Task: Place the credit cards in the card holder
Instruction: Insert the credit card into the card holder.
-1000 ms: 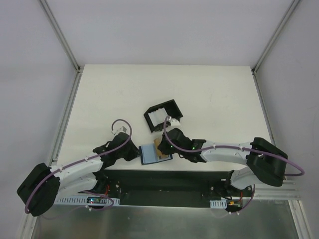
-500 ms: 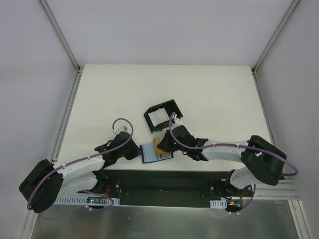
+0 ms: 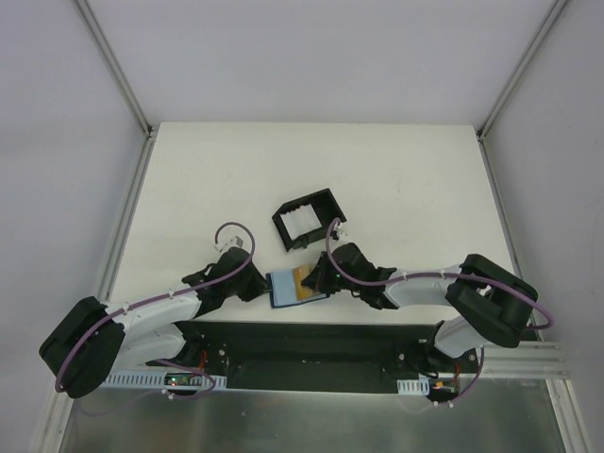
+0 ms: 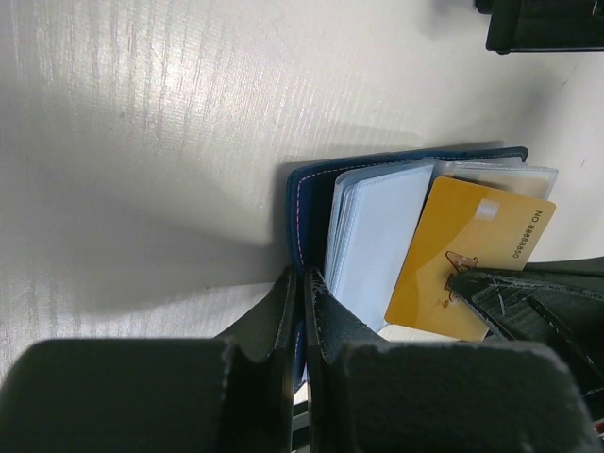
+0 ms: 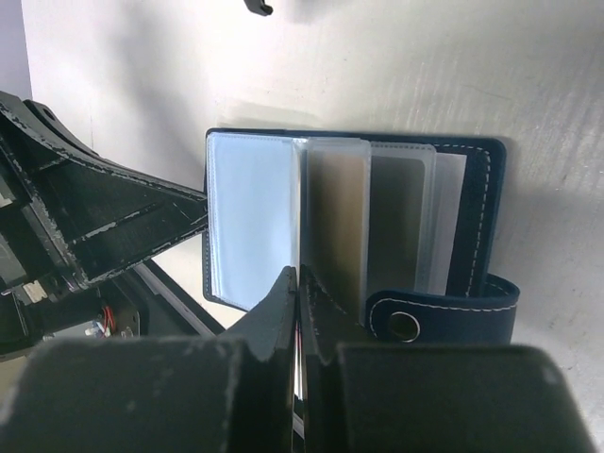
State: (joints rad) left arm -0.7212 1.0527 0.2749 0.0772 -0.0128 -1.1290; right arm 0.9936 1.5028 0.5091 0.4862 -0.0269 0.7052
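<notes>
White surface (image 3: 377,170), open card holder (image 3: 281,290): left hand (image 4: 302,280) pinches its edge, right hand (image 5: 297,281) grips a yellow card (image 4: 462,245), which probably needs pushing straight ahead.

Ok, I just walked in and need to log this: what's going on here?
The left gripper is shut on the edge of the open card holder, steadying it. The right gripper holds a yellow credit card angled over the clear sleeves. Little of the card sticks out past the holder's edge.
</notes>
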